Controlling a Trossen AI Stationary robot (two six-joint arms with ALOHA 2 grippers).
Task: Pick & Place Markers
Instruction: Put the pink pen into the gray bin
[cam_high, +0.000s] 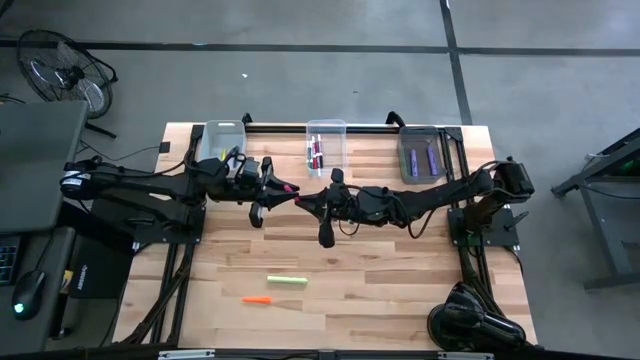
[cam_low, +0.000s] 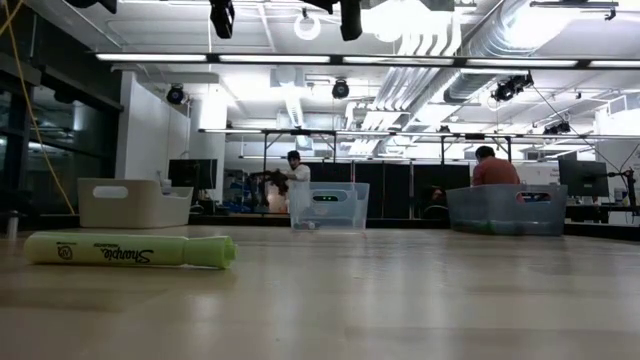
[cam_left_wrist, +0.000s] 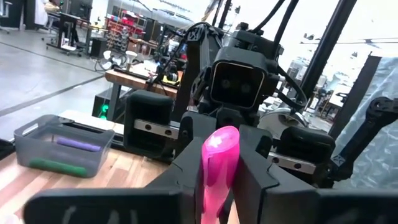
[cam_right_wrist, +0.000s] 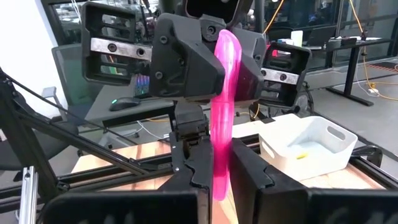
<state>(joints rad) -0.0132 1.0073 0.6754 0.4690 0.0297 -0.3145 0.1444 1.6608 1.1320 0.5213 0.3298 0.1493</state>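
A pink marker (cam_high: 290, 189) hangs in the air over the table's middle, between my two grippers, which face each other. My left gripper (cam_high: 280, 187) comes from the table's left and is shut on one end; my right gripper (cam_high: 306, 199) comes from the right and is shut on the other end. On the table nearer the front lie a light green marker (cam_high: 287, 281) and an orange marker (cam_high: 256, 300). More markers (cam_high: 316, 155) lie in the clear middle bin (cam_high: 326, 128), and purple ones (cam_high: 432, 157) in the grey bin (cam_high: 424, 175). My left gripper pinches the pink marker's upper end (cam_right_wrist: 225, 59) between its two fingers (cam_right_wrist: 186, 65), coming level from the table's left, fingers across the marker. The marker is clear of the table. My right gripper pinches the marker's other end (cam_right_wrist: 219, 163) between its two fingers (cam_right_wrist: 199, 171), level from the table's right, fingers across it. The marker runs upright into the left gripper.
Three bins stand along the far edge: a white one (cam_high: 224, 133) at left, the clear one in the middle, the grey one at right. The light green marker (cam_low: 130, 250) lies close before the low camera. Bare wood lies at the front right.
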